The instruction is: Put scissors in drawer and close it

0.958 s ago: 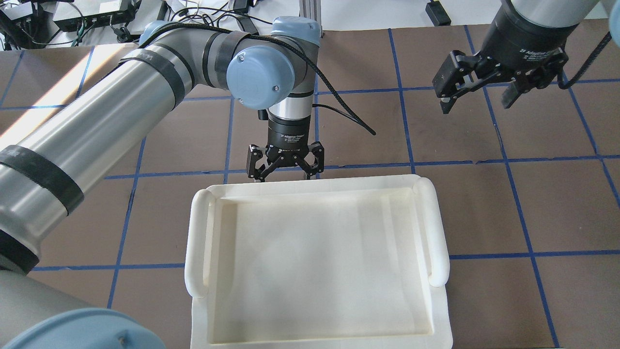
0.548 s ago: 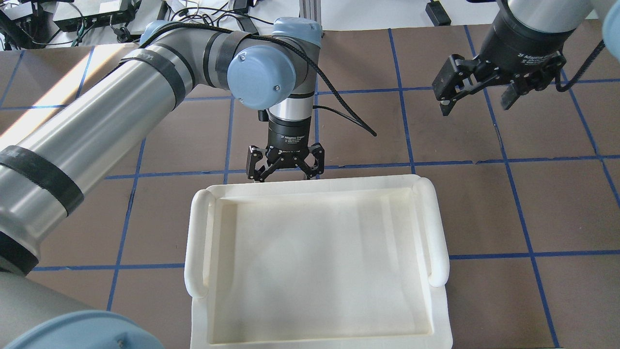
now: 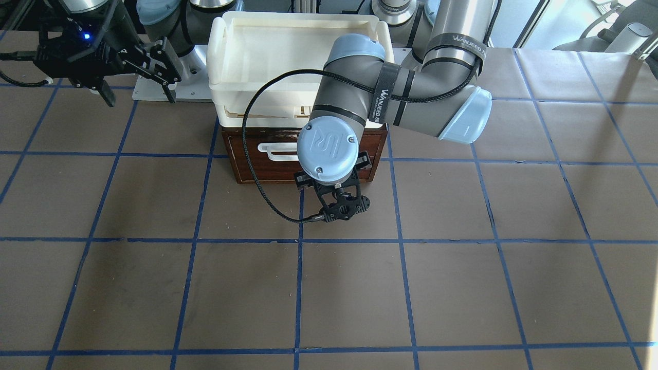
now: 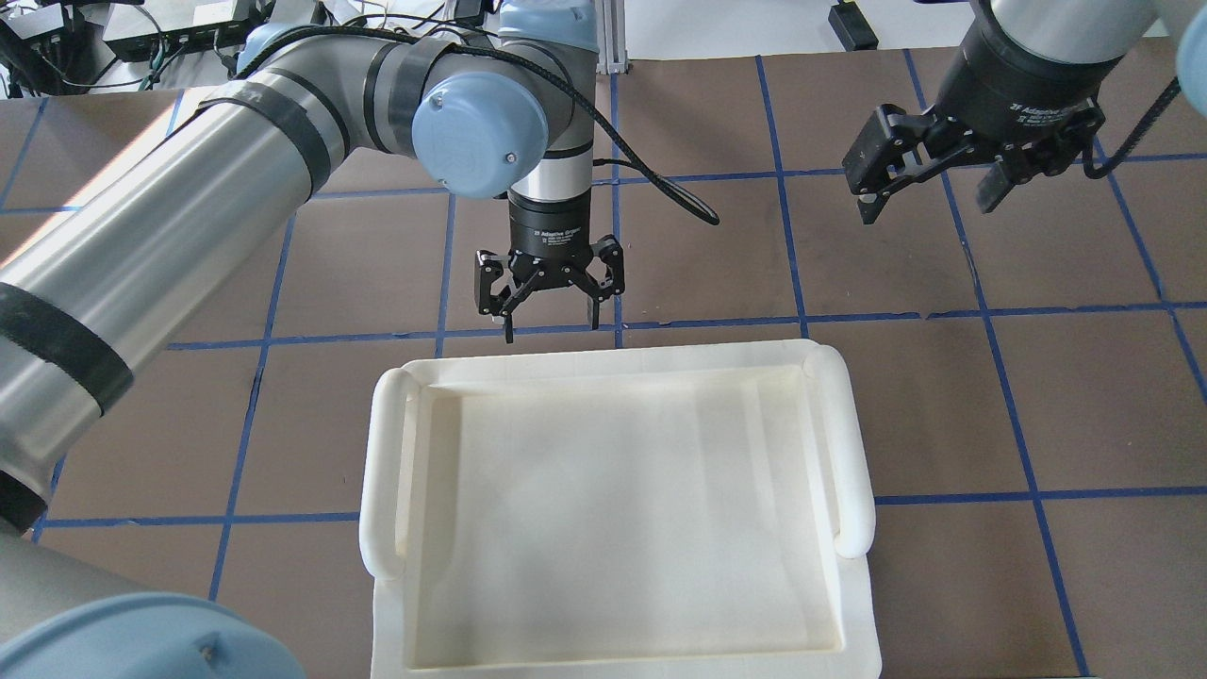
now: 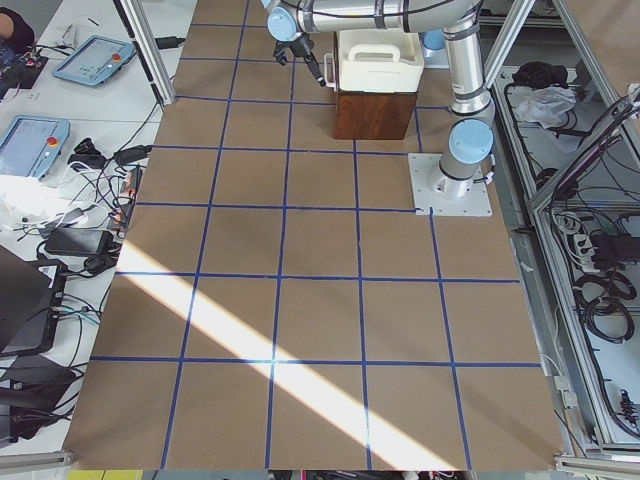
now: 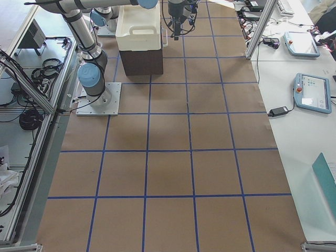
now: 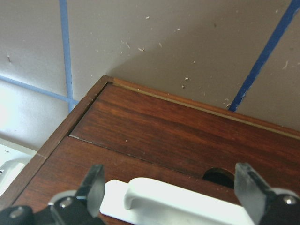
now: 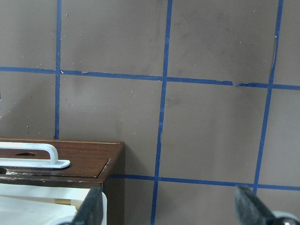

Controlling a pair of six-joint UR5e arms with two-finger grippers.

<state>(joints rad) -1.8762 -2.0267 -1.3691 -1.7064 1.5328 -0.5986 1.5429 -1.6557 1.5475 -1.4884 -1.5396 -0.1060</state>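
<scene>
Zero scissors in my views; I judge them inside | drawer [image 3: 267, 167] front flush with its box [image 6: 140, 62], beneath white tray [image 4: 613, 362] | left hand [image 4: 552, 328] spread wide, empty, facing the handle [image 7: 159, 193], placed for pushing the front | right hand [image 4: 926, 209] open, empty, parked aside, clear of work

The tabletop [image 3: 329, 298] lies bare from the box [image 6: 140, 62] out to the operators' edge and toward both ends, giving wide room to pass. By the robot's edge the box stands mid-width, its drawer [image 3: 257, 167] closed flush and the white tray [image 3: 226, 61] capping its top. The left arm [image 3: 360, 103] overhangs the drawer front, hiding part of the white bar handle [image 3: 275, 150]; the left gripper [image 4: 552, 328], fingers spread, hangs before the panel. The right gripper [image 4: 926, 209], fingers spread, hangs well aside.
</scene>
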